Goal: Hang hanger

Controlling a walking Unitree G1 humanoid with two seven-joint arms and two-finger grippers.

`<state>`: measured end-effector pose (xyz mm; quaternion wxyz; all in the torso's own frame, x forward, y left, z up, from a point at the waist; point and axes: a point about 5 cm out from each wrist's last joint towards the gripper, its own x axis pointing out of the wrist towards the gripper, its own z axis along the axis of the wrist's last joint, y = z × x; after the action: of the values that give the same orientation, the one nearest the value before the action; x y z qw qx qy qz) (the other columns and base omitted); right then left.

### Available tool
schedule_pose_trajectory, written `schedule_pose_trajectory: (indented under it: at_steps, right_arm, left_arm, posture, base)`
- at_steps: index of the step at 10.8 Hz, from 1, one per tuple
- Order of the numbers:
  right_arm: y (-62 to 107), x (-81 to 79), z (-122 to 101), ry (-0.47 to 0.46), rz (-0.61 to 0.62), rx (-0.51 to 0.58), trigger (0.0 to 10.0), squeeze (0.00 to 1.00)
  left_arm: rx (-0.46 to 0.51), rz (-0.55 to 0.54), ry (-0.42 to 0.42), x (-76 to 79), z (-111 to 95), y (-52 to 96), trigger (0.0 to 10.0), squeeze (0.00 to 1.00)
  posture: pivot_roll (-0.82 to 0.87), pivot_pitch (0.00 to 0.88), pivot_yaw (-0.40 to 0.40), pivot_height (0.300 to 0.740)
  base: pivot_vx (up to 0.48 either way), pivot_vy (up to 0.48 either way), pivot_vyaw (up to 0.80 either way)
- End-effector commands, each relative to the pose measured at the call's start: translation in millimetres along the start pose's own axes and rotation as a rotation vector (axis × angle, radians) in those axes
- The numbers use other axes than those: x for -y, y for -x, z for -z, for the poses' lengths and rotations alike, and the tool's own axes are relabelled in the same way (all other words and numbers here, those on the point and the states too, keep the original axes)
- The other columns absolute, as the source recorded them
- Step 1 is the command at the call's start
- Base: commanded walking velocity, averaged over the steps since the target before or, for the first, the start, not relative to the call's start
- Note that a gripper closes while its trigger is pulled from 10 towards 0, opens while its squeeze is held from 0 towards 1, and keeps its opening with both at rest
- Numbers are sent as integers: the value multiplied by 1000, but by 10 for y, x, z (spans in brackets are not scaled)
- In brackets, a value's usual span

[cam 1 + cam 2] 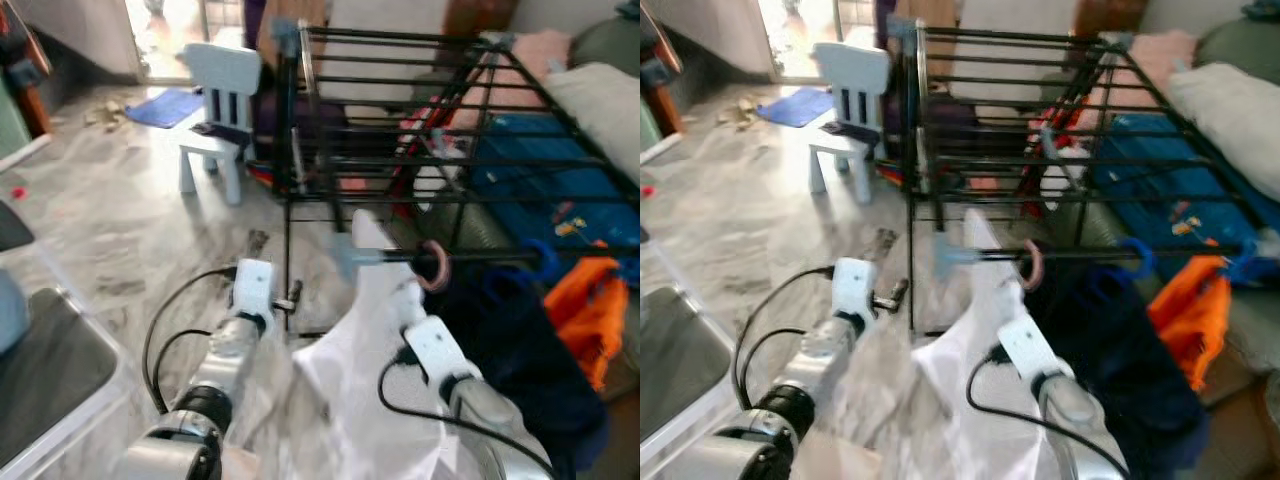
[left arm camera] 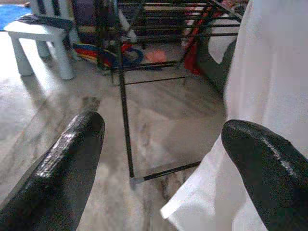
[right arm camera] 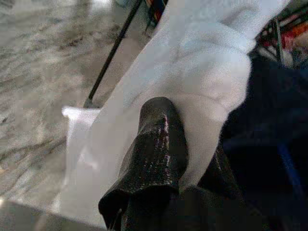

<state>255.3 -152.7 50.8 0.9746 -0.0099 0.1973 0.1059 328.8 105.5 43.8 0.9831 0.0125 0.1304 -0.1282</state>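
White fabric dominates the foreground: a pale garment [image 1: 350, 370] hangs from a hanger whose pink curved hook [image 1: 437, 266] sits at the front rail [image 1: 480, 254] of a black metal-rod drying rack [image 1: 400, 120]. The hook appears to lie over or against that rail, but whether it carries its own weight there cannot be told.

Right hand [image 3: 163, 159]: the two black fingers are pinched together on a fold of the white garment, just below the hook. In the head views the right wrist rises from below, directly under the hook.

Left hand [image 2: 163, 159]: fingers [image 2: 72, 159] spread wide and holding nothing, beside the lower hem of the garment, facing the rack's black upright leg [image 2: 124, 125] and the grey marbled floor [image 1: 110, 230].

Key relation: the hook lies straight above and slightly ahead of the right hand, at the rail; the rail runs crosswise to the robot, left to right, so the plane of the hook must cross it to seat. The right arm is clearly the nearer and is the one bearing the load; the left stands apart to the robot's left.

Also on the rail, to the robot's right: a dark navy garment [image 1: 500, 360] touching the white one, then an orange garment [image 1: 585, 300]. A pale blue plastic child's chair [image 1: 215, 110] stands well apart beyond the rack's left end.

Judged stage: final seating of the hook, release not yet made.
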Motion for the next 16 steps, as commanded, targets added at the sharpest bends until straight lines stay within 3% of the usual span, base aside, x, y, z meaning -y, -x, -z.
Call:
schedule_pose_trajectory:
  at_steps: [1, 4, 5, 6, 8, 11, 16]
  right_arm:
    - [-5, 69, -67, 4, 26, 29, 10000, 0]
    - [-122, 39, -158, -12, 33, 48, 10000, 0]
    - [-159, -15, -196, -22, 18, 55, 10000, 0]
    - [-264, -172, -242, -13, -39, 56, 10000, 0]
    - [-364, -274, -272, 10, -67, 40, 10000, 0]
    - [-470, -316, -161, 50, -60, -58, 10000, 0]
    - [-626, -425, -123, 102, -79, -95, 10000, 0]
  left_arm:
    - [0, 22, -2, 69, -11, -15, 10000, 0]
    - [-14, 22, -7, 3, -20, -20, 10000, 0]
    - [-13, 22, -9, -7, -24, -20, 10000, 0]
    - [-19, 19, -14, -22, -25, -21, 10000, 0]
    - [-44, 10, -22, -21, 4, -21, 10000, 0]
    - [-49, 6, -22, 11, 4, -29, 10000, 0]
    - [-48, 16, -21, 59, -8, -42, 10000, 0]
  posture:
    - [23, 0, -71, 740]
    - [54, 0, -75, 740]
    - [57, 0, -73, 740]
    - [61, 0, -64, 740]
    - [62, 0, -63, 740]
    - [63, 0, -67, 740]
    - [62, 0, -69, 740]
  base:
    - [0, 0, 0]
    - [0, 0, 0]
    - [0, 0, 0]
    - [0, 0, 0]
    - [0, 0, 0]
    - [0, 0, 0]
    - [0, 0, 0]
